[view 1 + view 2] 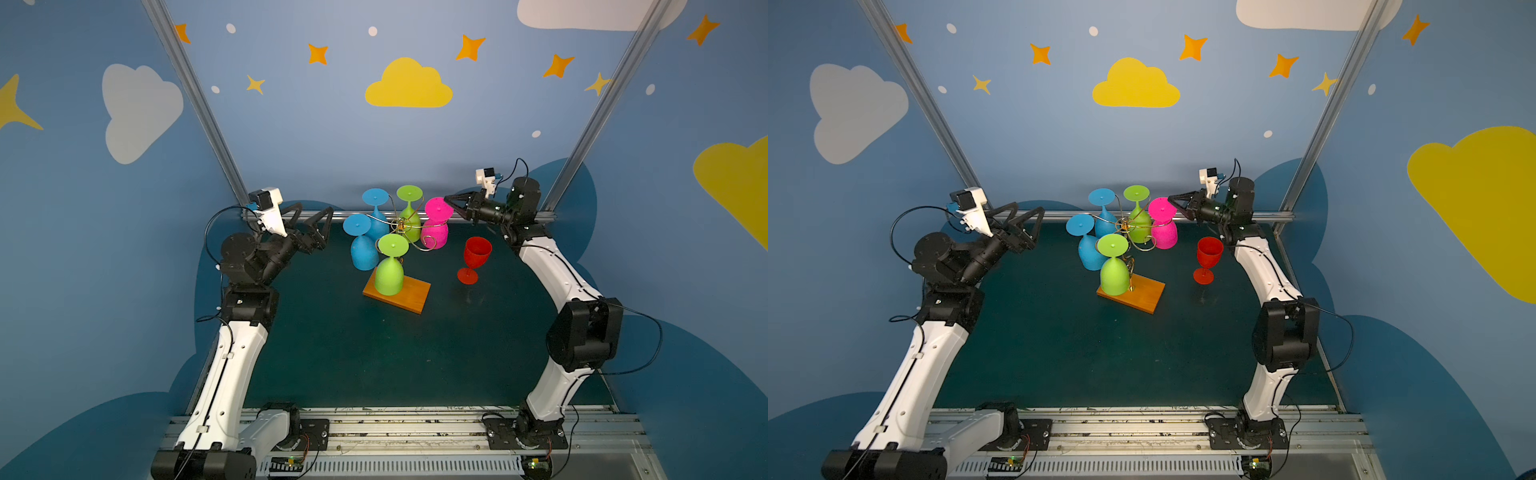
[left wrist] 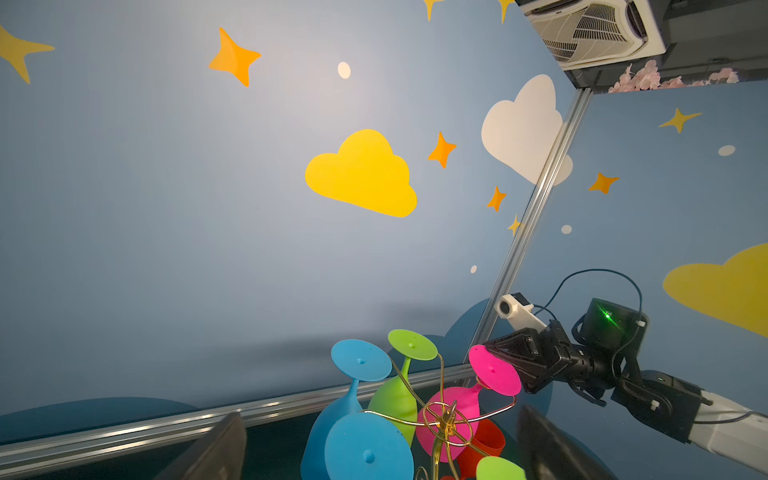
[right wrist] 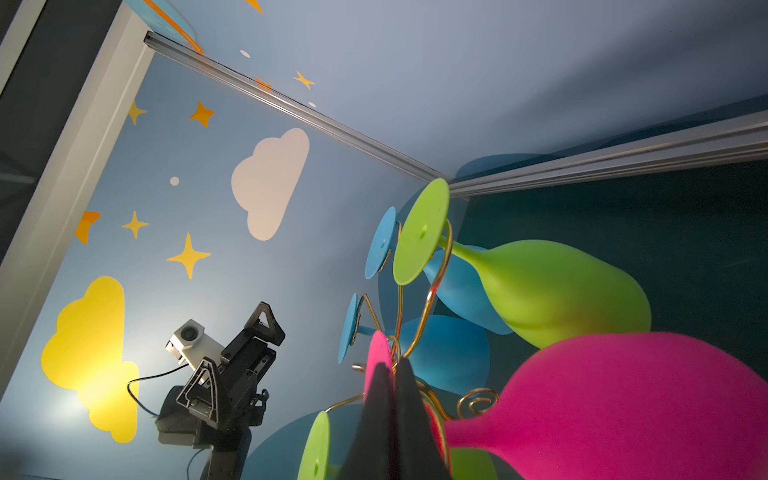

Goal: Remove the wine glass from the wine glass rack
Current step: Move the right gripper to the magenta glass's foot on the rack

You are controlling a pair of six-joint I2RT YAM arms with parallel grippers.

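Note:
The wine glass rack (image 1: 400, 226), gold wire on an orange-brown wooden base (image 1: 415, 300), stands mid-table, also in the other top view (image 1: 1126, 226). Several glasses hang upside down from it: two blue, two green and a pink wine glass (image 1: 434, 236). My right gripper (image 1: 447, 200) is shut on the rim of the pink glass's foot (image 2: 494, 370); in the right wrist view the fingers (image 3: 405, 419) pinch that foot (image 3: 377, 353). My left gripper (image 1: 315, 211) hangs open left of the rack, holding nothing.
A red glass (image 1: 476, 257) stands upright on the dark green table (image 1: 332, 353), right of the rack and under my right arm. A metal rail (image 1: 353, 215) and the blue back wall lie close behind the rack.

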